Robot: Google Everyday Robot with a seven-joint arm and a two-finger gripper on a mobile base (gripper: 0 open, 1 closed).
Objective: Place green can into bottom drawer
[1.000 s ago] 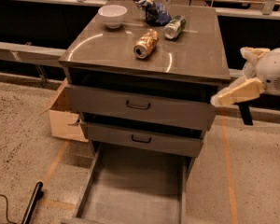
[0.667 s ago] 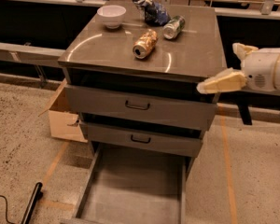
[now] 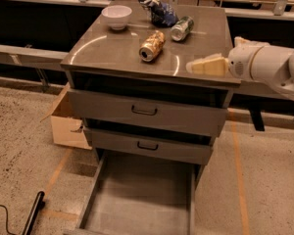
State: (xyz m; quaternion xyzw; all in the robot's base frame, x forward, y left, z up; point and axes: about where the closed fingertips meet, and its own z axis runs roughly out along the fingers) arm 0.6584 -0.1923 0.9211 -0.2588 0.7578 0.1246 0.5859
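The green can lies on its side at the back right of the grey cabinet top. The bottom drawer is pulled far out below and shows a plain grey floor. My gripper, with cream-coloured fingers, reaches in from the right over the cabinet's front right corner, in front of the green can and apart from it. It holds nothing that I can see.
A gold can lies on its side mid-top. A white bowl and a dark blue bag sit at the back. Two upper drawers with black handles are slightly open. A cardboard box stands at the left; a black object lies on the floor.
My gripper has moved left, from beside the cabinet's right edge to over its front right corner. The cans have not moved.
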